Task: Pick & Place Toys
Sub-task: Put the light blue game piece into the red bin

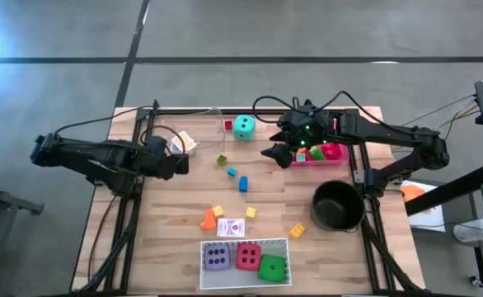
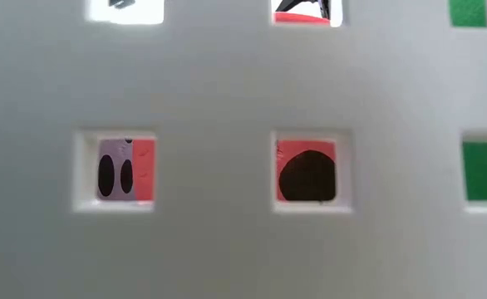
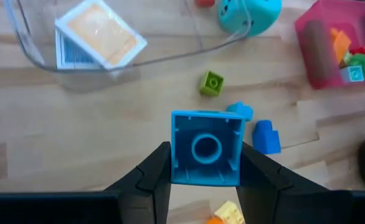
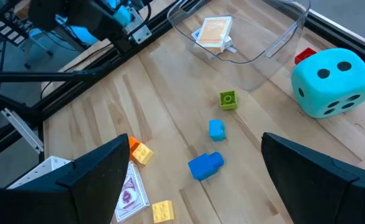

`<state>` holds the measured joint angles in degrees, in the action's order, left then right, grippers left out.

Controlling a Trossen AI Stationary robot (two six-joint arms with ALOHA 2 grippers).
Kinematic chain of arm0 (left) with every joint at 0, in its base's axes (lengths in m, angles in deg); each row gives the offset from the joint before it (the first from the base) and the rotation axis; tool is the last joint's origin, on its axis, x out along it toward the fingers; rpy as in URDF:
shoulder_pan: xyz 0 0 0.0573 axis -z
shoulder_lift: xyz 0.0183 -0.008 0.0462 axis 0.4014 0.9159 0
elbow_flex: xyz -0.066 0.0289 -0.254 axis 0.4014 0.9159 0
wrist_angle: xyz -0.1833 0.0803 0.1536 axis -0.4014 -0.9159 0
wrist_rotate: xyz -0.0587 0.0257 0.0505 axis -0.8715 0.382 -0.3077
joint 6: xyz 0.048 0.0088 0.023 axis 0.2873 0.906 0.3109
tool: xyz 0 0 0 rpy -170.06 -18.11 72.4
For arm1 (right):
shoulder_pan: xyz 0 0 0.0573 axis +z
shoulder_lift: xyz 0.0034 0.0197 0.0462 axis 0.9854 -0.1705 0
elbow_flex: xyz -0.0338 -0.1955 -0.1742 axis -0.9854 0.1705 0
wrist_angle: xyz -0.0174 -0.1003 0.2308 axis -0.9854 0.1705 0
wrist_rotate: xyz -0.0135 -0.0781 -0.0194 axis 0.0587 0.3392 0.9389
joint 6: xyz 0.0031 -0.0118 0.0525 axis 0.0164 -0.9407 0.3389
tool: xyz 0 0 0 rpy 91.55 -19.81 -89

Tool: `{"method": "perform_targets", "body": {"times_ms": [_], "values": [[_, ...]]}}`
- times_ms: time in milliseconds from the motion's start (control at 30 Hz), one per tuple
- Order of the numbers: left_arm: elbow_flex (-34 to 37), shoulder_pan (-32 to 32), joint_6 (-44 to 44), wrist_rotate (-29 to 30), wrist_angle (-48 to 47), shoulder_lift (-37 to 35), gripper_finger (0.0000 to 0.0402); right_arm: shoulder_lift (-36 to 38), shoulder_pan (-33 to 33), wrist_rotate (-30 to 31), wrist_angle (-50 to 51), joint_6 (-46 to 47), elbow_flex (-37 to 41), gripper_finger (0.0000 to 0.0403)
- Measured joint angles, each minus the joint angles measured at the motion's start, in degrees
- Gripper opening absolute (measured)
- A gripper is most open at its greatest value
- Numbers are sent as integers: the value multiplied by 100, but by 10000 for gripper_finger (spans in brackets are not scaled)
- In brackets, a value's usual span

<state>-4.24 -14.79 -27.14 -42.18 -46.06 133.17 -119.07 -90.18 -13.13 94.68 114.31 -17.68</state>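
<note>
Left gripper (image 3: 205, 171) pinches a blue block (image 3: 206, 148); right gripper (image 4: 192, 165) hangs wide open, empty.
Keep the squeeze steady and carry it level to the pink tray (image 3: 307, 46) ahead, releasing low inside.

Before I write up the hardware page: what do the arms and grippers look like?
Both arms are dark, jointed, with black cables looping over them. The left gripper has two black angular fingers. The right gripper has broad black wedge-shaped fingers; a small green light glows on its wrist.
</note>
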Motion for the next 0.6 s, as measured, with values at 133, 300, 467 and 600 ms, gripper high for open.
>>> {"method": "perform_targets", "body": {"times_ms": [133,300,467,600], "values": [[-164,-331,371,-15,-9,0,134,0,-2,0,0,0,0,356],[-208,-697,566,-18,-16,32,134,0,-2,1,0,0,0,356],[-204,-903,714,-135,-31,132,134,0,-2,0,0,0,0,356],[-204,-949,800,-177,-18,196,134,0,-2,2,0,0,0,356]]}}
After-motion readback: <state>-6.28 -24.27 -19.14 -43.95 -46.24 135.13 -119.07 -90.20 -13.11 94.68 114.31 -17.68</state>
